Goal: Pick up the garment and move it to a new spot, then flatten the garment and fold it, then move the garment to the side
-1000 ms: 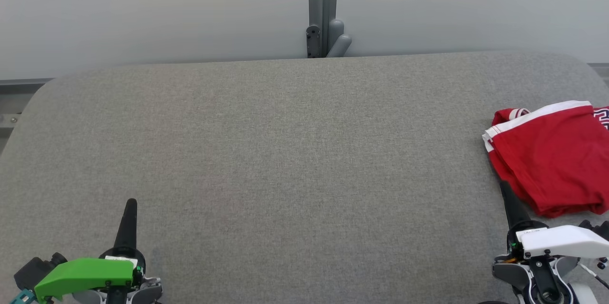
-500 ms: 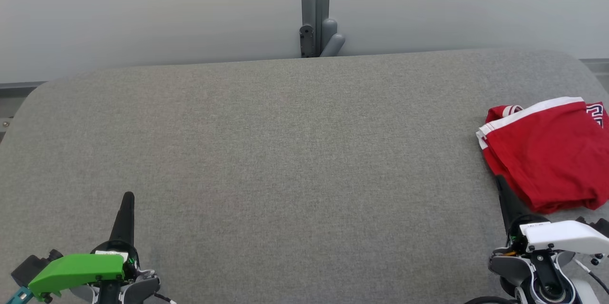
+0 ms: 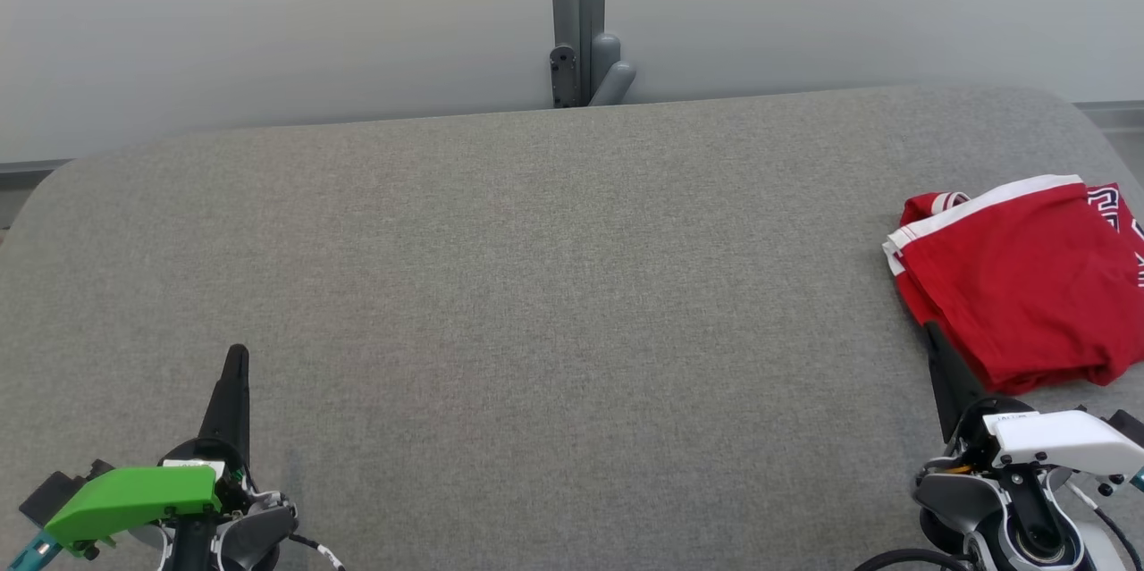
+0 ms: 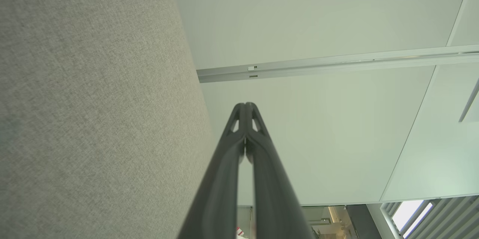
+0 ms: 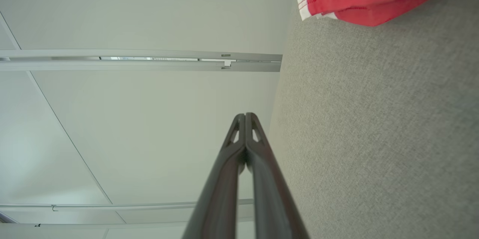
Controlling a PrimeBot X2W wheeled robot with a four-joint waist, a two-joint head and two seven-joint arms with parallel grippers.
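the garment [image 3: 1010, 285] lies at the right edge of the head view, about mid-height, a red piece with white trim bunched into a loose, roughly folded stack on the grey table [image 3: 536, 285], and the frame's right border cuts off part of it. it is probably light, soft and limp: it should sag and unfold as soon as one layer is lifted, and it will likely drag on the felt-like table top rather than slide. the white-trimmed edge at the stack's upper left looks like the firmest place to pinch, and taking two spread points along that edge, one per gripper, should keep the layers from slumping. pinching only the top layer risks peeling the stack open. the left gripper [image 3: 237, 355] sits at the lower left of the head view with its two dark fingers pressed together on nothing, well apart from the garment. the right gripper [image 3: 931, 330] sits at the lower right, fingers likewise together and empty, its tip just beside the stack's lower left edge. the right wrist view shows the red cloth in the upper right corner, off the fingertips. against the picture from a second ago, the whole head view has shifted: the post [image 3: 576, 17] on the wall behind now stands further left, the garment sits slightly higher and further left, and both grippers sit slightly higher. this reads as the camera turning, not the garment moving, and both grippers are pinched together as before.
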